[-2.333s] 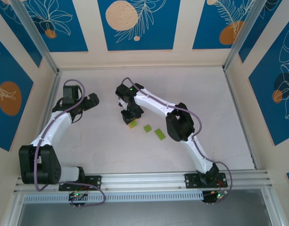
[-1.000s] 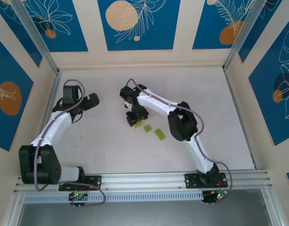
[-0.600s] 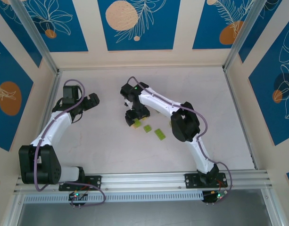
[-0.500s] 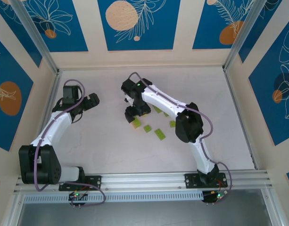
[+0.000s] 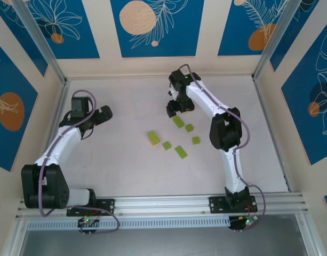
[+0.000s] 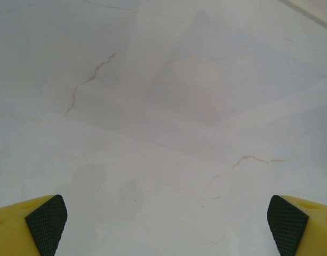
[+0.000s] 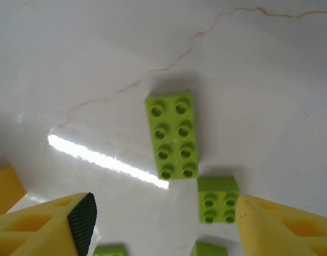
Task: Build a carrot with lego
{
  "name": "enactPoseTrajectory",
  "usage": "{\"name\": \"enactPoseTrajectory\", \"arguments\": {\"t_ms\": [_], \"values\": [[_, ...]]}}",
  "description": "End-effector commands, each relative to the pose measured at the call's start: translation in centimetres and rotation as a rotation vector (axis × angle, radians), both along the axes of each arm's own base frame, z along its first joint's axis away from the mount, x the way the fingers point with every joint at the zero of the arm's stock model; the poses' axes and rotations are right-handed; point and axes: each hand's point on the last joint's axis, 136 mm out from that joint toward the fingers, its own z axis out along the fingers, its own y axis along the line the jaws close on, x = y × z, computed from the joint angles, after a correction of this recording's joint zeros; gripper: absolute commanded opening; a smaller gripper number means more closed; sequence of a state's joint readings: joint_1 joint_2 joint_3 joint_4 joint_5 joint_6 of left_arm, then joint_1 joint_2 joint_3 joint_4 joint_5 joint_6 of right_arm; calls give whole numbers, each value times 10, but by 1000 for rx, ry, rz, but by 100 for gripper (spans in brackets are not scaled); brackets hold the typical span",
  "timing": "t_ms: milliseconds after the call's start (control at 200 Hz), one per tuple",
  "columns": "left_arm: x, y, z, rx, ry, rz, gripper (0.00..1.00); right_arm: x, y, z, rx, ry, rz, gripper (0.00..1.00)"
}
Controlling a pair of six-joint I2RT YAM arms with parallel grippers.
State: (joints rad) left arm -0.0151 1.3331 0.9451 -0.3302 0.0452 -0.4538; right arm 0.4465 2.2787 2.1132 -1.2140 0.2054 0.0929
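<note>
The lego (image 5: pixel 181 151) lies loose mid-table, right of centre, as six lime-green pieces and no built carrot. From above, nearest is the near oblong (image 5: pixel 181 151). Just past it to the left are the near square (image 5: pixel 167 145) and then the thick brick (image 5: pixel 153 138). That one shows a yellowish near edge, too small to tell whether something is joined under it. The right square (image 5: pixel 196 140) sits apart on the right. Beyond it lie the far square (image 5: pixel 189 128) and the far oblong (image 5: pixel 178 121).

The right claw (image 5: pixel 179 109) hangs just past the far oblong, at the far side of the table. Its wrist view gives what the top view cannot. The far oblong (image 7: pixel 172 134) has studs two by four and the far square (image 7: pixel 218 199) two by two, and the two lie almost corner to corner. The edges of two more green pieces show at the bottom. There the right claw (image 7: pixel 164 200) stands well open, with nothing held between its fingers.

The left claw (image 5: pixel 102 114) is far left, well apart from the bricks. In its wrist view the left claw (image 6: pixel 166 213) is spread fully wide and empty over the table (image 6: pixel 168 106), which shows hairline cracks.
</note>
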Motion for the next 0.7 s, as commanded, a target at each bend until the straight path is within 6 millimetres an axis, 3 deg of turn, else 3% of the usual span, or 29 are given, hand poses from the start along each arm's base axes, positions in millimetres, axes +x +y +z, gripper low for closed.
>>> {"name": "enactPoseTrajectory", "arguments": {"t_ms": [0, 285, 695], "values": [[0, 4, 3, 4, -8, -1, 99, 7, 8, -15, 50, 21, 54, 70], [2, 4, 1, 6, 1, -1, 99, 12, 3, -38, 76, 77, 51, 70], [2, 4, 0, 8, 4, -1, 99, 5, -1, -53, 73, 125, 61, 67]]}}
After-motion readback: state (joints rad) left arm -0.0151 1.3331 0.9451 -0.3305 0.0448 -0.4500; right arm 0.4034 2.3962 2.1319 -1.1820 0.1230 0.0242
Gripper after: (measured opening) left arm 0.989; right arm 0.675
